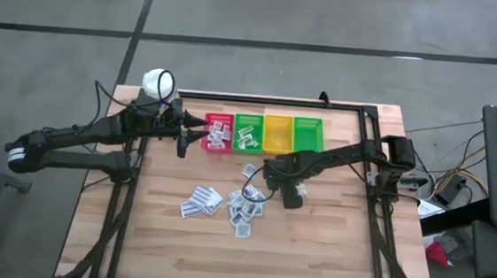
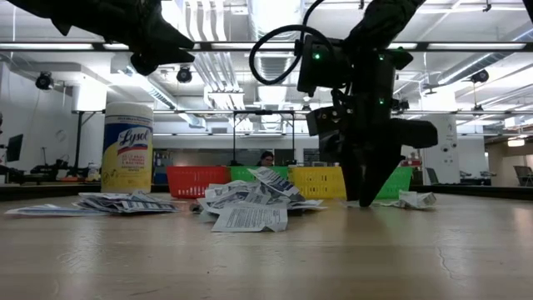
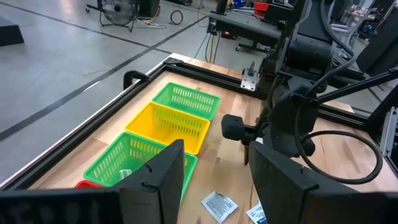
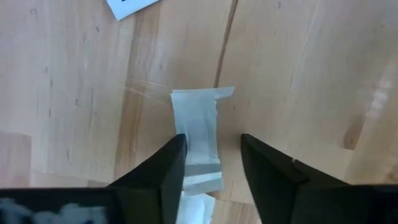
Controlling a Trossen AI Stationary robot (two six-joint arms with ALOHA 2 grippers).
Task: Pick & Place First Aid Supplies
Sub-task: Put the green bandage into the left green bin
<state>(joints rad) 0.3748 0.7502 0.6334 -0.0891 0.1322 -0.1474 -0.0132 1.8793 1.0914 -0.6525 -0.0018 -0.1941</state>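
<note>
**Right gripper poised over a sachet**

Sachets (image 1: 245,205) lie heaped mid-table, well short of the bins (image 1: 262,132) along the far edge. Low down, the right gripper (image 2: 366,200) touches the table (image 2: 333,258). Its wrist view shows fingers (image 4: 155,180) spread astride one white packet (image 4: 198,140), not yet pinching; closing comes next, I judge. Left gripper (image 3: 214,177) waits spread by the bins.

Two dark, near-black jointed arms, matte housings. Black cable looped off right arm's wrist (image 2: 279,50). Small green lights on right wrist housing. Pale band near left arm's elbow, possibly a label. Dark wedge-shaped fingers (image 3: 158,177), flat inner faces.
</note>
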